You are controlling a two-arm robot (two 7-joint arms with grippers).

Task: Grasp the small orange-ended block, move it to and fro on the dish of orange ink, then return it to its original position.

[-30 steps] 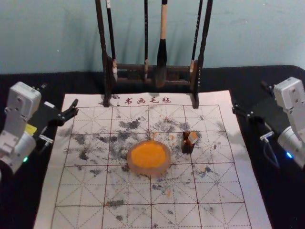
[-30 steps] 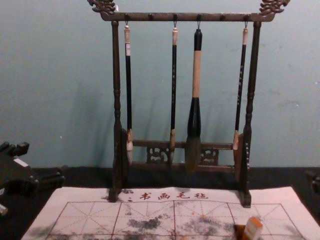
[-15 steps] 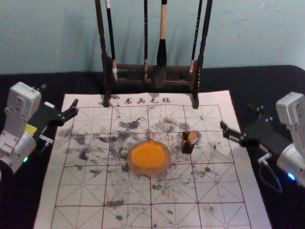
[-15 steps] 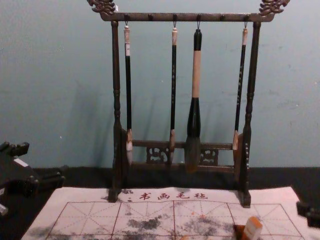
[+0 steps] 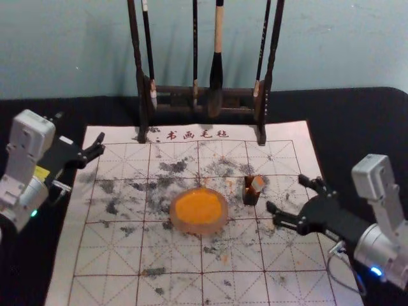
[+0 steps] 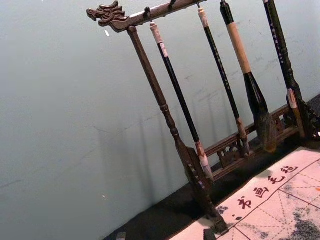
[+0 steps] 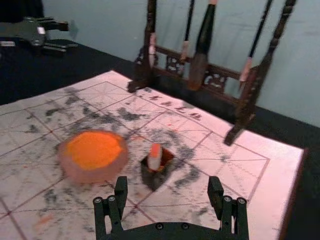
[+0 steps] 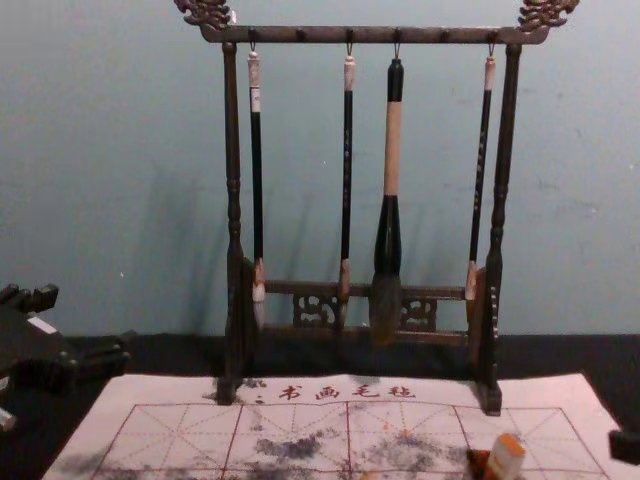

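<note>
- Beyond, carved wooden rack (image 8: 325,34), hanging brushes (image 8: 393,150).
- Rounded ink dish (image 5: 199,228) beside squarish box (image 5: 250,199) holding block (image 5: 257,183).
- Right gripper (image 5: 285,192), unclenched, near box.
- Left gripper (image 5: 80,126), spread, parked left.

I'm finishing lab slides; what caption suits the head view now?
Right gripper, jaws open, poised near the orange-ended block leaning in its dark holder, beside the dish of orange ink.

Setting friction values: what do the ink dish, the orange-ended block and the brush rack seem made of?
Ink dish: probably frosted glass or resin; pale, slightly translucent-looking rim.
Orange-ended block: stone or hard plastic, can't tell which; smooth, pale sides with no visible grain.
Brush rack: likely wood, dark-stained with a soft sheen; turned posts, carved dragon-head end.
</note>
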